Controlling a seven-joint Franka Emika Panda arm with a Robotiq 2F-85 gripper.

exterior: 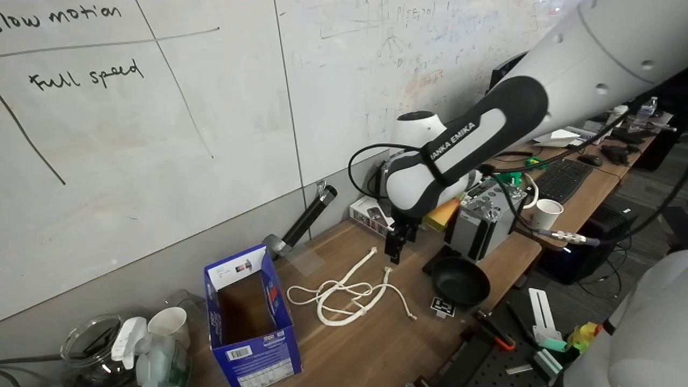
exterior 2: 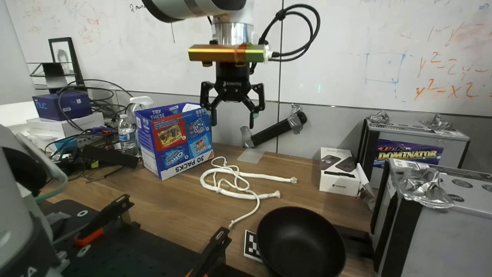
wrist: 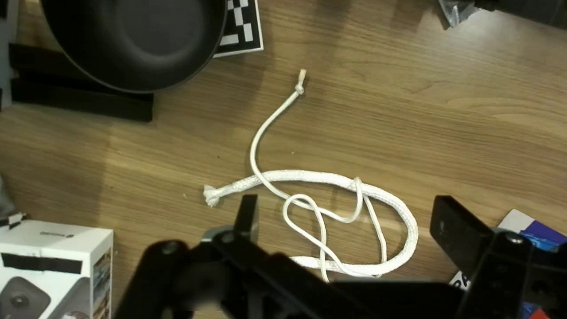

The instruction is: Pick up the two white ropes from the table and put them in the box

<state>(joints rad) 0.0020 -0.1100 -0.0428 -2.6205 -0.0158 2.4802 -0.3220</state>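
In an exterior view we look through the open top of the blue box point(exterior: 258, 357) onto its brown bottom. The black pan point(exterior 2: 301, 240) lies hollow side up, and in a clear jar point(exterior: 88, 365) we make out dark shapes too blurred to name. On the table point(wrist: 421, 110), between box and pan, a thick white rope point(wrist: 412, 230) and a thin white rope point(wrist: 254, 155) lie looped across each other. The gripper point(exterior 2: 233, 121) hangs well above the table, its jaws wide apart with only air between them; through that gap we see the ropes in the wrist view.
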